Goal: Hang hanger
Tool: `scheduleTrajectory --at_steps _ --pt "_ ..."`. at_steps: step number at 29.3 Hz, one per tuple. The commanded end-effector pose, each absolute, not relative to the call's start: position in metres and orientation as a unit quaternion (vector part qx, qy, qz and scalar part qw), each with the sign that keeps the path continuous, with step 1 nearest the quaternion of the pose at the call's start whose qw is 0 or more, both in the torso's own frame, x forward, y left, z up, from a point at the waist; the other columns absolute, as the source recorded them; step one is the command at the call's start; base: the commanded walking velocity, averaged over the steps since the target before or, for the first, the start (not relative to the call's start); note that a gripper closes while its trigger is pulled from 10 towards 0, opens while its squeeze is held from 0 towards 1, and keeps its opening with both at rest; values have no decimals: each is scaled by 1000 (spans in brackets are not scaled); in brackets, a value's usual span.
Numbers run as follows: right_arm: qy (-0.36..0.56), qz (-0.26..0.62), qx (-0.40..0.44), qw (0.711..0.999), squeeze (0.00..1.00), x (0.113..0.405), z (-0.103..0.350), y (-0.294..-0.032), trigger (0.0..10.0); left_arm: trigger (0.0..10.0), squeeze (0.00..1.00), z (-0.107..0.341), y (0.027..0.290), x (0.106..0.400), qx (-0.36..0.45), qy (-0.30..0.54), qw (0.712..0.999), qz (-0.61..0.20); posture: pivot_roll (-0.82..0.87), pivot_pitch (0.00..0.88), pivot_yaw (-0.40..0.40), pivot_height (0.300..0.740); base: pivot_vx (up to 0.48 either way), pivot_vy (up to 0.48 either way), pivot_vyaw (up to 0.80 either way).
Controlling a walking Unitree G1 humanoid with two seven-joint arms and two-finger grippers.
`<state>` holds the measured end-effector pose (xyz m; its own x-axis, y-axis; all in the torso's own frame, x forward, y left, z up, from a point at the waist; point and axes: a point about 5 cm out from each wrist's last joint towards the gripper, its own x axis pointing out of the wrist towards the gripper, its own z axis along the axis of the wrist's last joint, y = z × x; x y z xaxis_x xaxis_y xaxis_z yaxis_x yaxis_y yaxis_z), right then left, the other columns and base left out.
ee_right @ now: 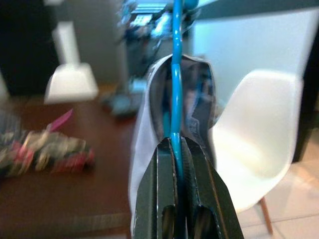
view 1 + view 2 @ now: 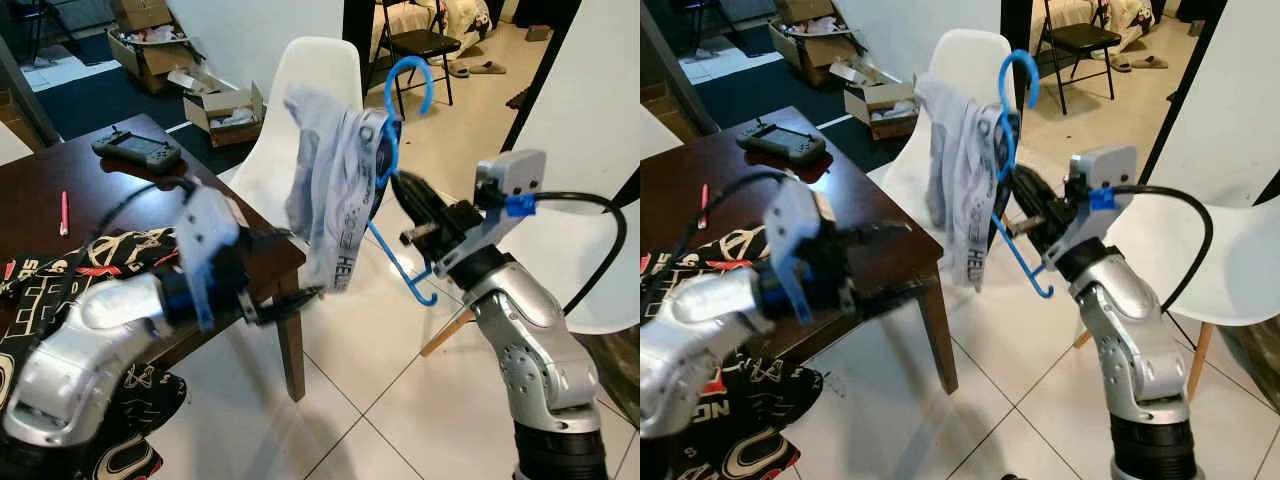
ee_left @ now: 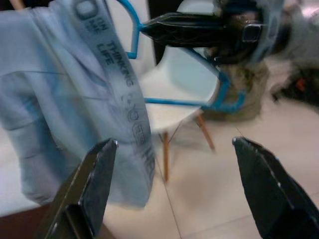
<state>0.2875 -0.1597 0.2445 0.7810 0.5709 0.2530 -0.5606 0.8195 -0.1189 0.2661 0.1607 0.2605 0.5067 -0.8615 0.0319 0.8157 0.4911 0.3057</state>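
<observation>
Your right gripper clamped on blue hanger, held in air at 2 o'clock of head view, in front of white chair. Pale garment draped on hanger. Your left gripper at 7 o'clock of garment, fingers spread wide, holding nothing, over dark table corner.

Right gripper jaws clamp blue hanger.

Silver arms, black cables, blue clips, black-fingered right hand.
</observation>
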Motion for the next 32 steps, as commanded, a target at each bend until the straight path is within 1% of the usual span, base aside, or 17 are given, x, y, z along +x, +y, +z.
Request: scheduleTrajectory --at_steps 1,2,3,5,8,11,12,15,16,18,19,21,22,24,25,29,32 --pt "-119 331 -15 936 0 286 235 -159 0 10000 0 270 173 265 131 -104 859 -484 38 141 30 740 0 0 0" --pt "-104 346 -28 932 0 283 231 -164 0 10000 0 276 181 264 141 -106 856 -486 37 140 27 740 0 0 0" --pt "-104 346 -28 932 0 283 231 -164 0 10000 0 276 181 264 141 -106 856 -486 37 140 27 740 0 0 0" --pt "-78 381 -59 919 0 278 226 -175 0 10000 0 290 198 259 161 -101 847 -497 41 141 26 740 0 0 0" --pt "-70 399 -65 912 0 276 226 -178 0 10000 0 296 206 257 164 -98 844 -501 41 141 26 740 0 0 0" --pt "-62 440 -79 892 0 270 232 -183 0 10000 0 313 230 250 178 -74 826 -530 48 140 23 740 0 0 0" --pt "-62 440 -79 892 0 270 232 -183 0 10000 0 313 230 250 178 -74 826 -530 48 140 23 740 0 0 0" --pt "-70 492 -76 864 0 261 242 -179 0 10000 0 315 244 249 231 -20 800 -553 58 136 25 740 0 0 0" --pt "-70 492 -76 864 0 261 242 -179 0 10000 0 315 244 249 231 -20 800 -553 58 136 25 740 0 0 0" --pt "-87 542 -64 833 0 250 254 -175 0 10000 0 314 249 252 278 18 775 -568 59 130 26 740 0 0 0" --pt "-87 542 -64 833 0 250 254 -175 0 10000 0 314 249 252 278 18 775 -568 59 130 26 740 0 0 0" --pt "-96 565 -59 817 0 244 260 -171 0 10000 0 316 247 252 289 29 759 -582 57 126 27 740 0 0 0" --pt "-96 565 -59 817 0 244 260 -171 0 10000 0 316 247 252 289 29 759 -582 57 126 27 740 0 0 0" --pt "-99 594 -56 796 0 237 263 -166 0 10000 0 316 244 251 299 39 739 -603 55 121 31 740 0 0 0" --pt "-99 594 -56 796 0 237 263 -166 0 10000 0 316 244 251 299 39 739 -603 55 121 31 740 0 0 0" --pt "-93 644 -52 757 0 224 265 -156 0 10000 0 315 236 250 304 51 698 -647 49 115 37 740 0 0 0" --pt "-92 652 -50 751 0 222 265 -153 0 10000 0 315 234 251 304 51 690 -655 47 112 39 740 0 0 0"
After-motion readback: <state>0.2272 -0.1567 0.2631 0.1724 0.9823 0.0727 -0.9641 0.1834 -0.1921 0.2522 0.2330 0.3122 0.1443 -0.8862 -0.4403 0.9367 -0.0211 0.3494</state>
